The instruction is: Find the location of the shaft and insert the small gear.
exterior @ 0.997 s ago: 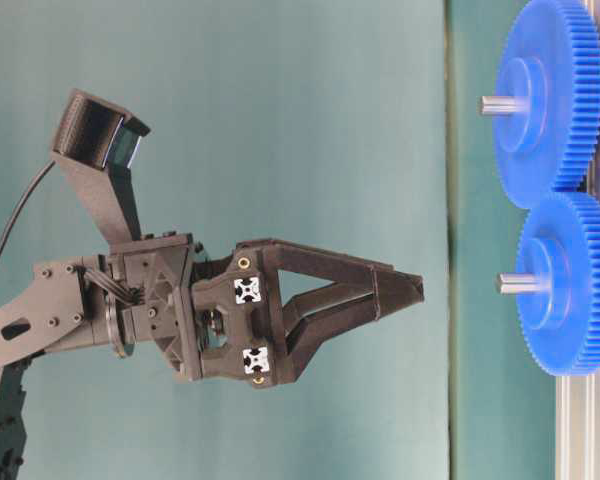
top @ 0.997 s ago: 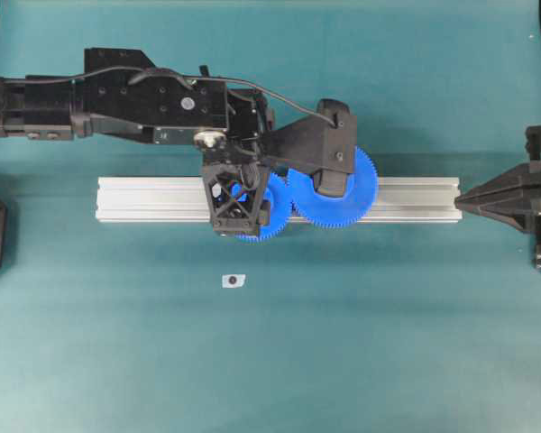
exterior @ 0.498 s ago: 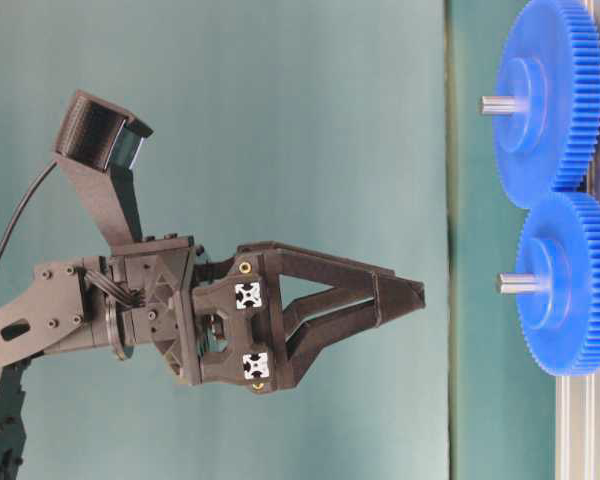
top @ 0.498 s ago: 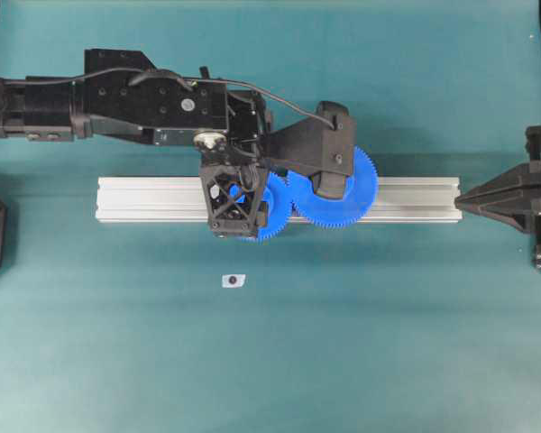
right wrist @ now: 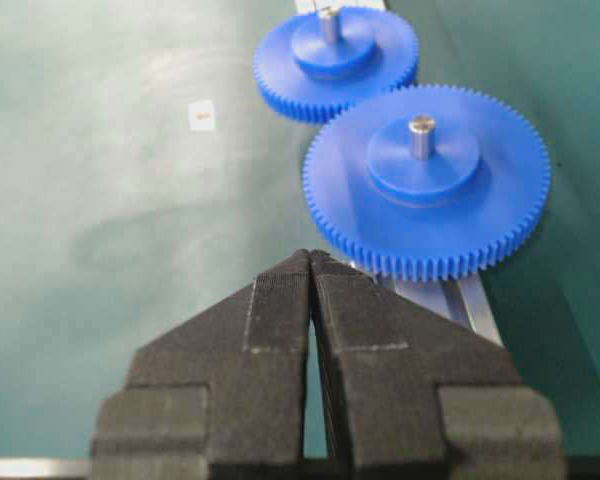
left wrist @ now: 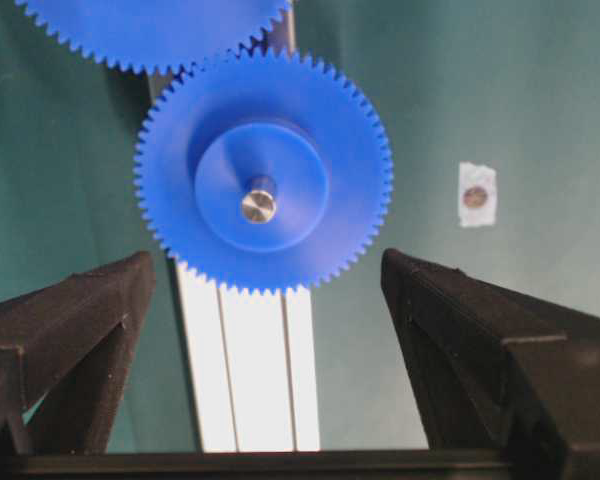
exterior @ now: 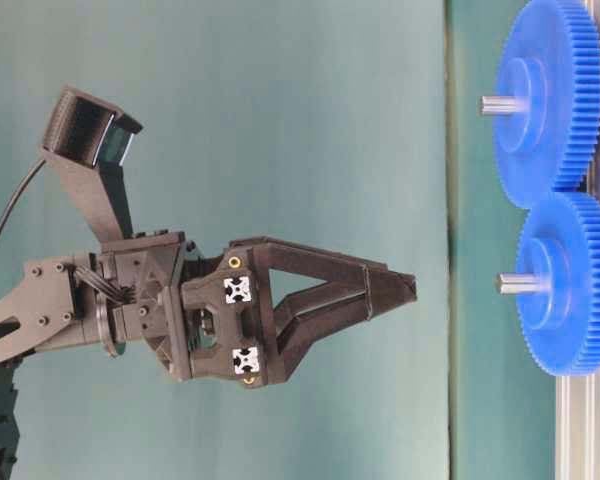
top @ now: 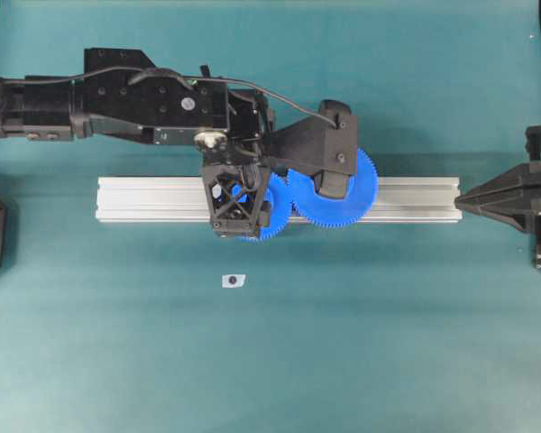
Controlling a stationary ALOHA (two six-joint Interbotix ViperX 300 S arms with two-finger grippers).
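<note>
The small gear sits flat on the aluminium rail, meshed with the larger blue gear. The shaft shows as a grey pin end poking out of the small gear's hub. My left gripper hangs directly above the small gear, open, with nothing between its fingers. In the table-level view the left gripper is well clear of the small gear. My right gripper rests shut and empty at the rail's right end.
A small white tag with a dark dot lies on the green mat in front of the rail. The larger gear carries its own grey pin. Black frame posts stand at the mat's left and right edges.
My left gripper has stayed above the small gear, still open. Both gears and the right gripper have stayed put.
</note>
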